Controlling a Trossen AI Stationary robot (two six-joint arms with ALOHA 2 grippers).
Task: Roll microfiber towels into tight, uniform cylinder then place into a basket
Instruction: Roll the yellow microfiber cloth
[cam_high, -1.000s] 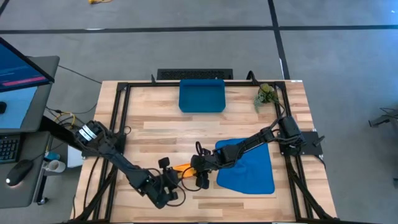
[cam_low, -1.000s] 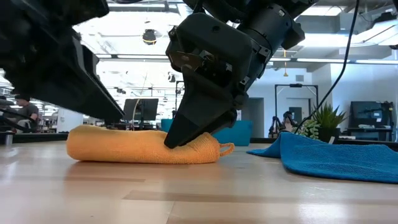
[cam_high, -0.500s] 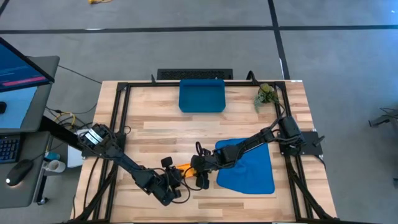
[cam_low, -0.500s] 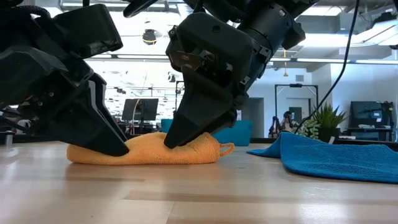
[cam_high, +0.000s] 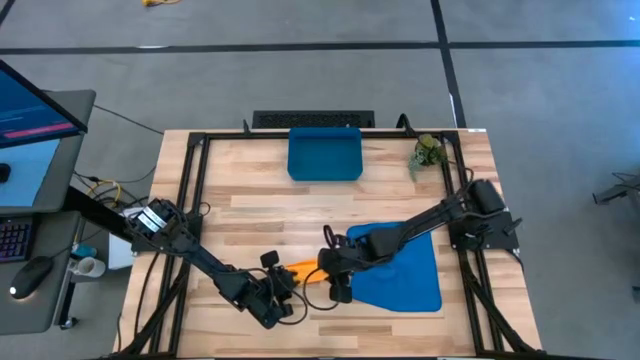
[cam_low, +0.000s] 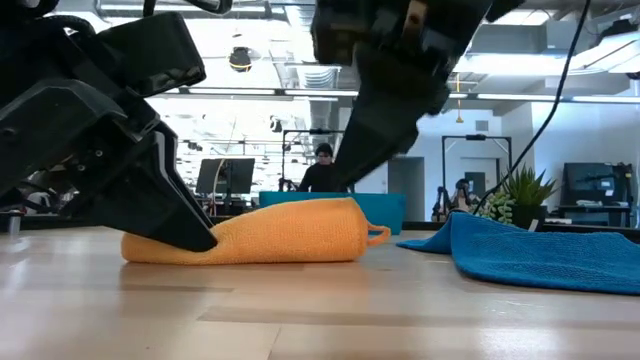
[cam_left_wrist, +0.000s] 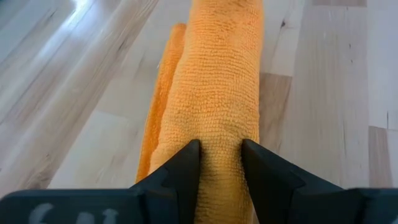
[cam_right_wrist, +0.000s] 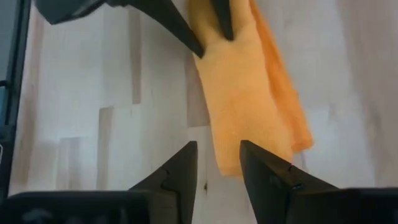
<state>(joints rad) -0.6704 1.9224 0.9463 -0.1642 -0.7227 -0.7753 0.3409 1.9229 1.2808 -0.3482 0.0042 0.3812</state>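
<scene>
Right, bench (cam_high: 250, 205) first: big blue towel (cam_high: 405, 275) lies flat at approx 4 o'clock, still unrolled. Basket (cam_high: 324, 155) sits at 12 o'clock near the far edge, well apart from the action, nothing visible in it. Orange towel (cam_low: 270, 232) is a rolled log at approx 6 o'clock, resting on the bench between the two hands.

Left hand (cam_left_wrist: 221, 165) has the roll's near end pinched between its fingers, closed onto the cloth, tips down at bench level. Right hand (cam_right_wrist: 217, 165) hovers above the other end, fingers parted w/ a modest gap, nothing in them, not touching the cloth.

Risks, as I read it: only one end is held, so a lift from there could let the free end sag and the roll unwind. A loose flap trails along one side of the log and a corner tab (cam_low: 377, 236) sticks out at the right-hand end, either could snag or open the roll. Carry to the basket is long, too.

Hard to see: from above, both hands cover most of the orange roll. How tight the inner turns are, can't tell.
</scene>
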